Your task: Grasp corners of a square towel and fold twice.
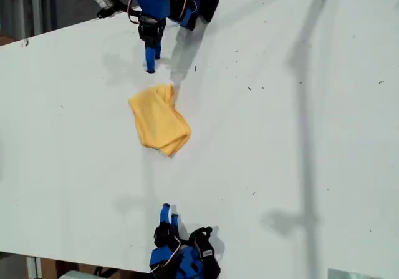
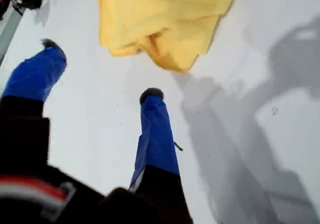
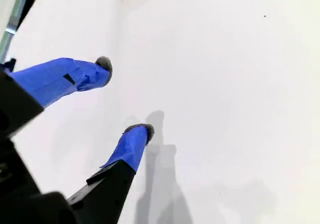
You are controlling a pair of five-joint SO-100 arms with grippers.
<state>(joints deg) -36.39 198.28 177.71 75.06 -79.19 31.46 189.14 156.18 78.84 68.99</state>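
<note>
Towel [image 1: 159,120] folded, bunched on tabletop [image 1: 299,135] — my first gripper [image 2: 100,71] near it, fingers spread, empty; my second gripper [image 3: 125,96] well apart, spread, empty.

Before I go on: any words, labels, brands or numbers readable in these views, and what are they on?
No text is readable in any view.
Towel: no print shows on the cloth.
Red and white band on my first end effector body: too blurred to tell whether it carries lettering.
Small white label on the arm at the exterior view's bottom edge: too small to read.
Table: only dark specks, no marks or signs.
</note>
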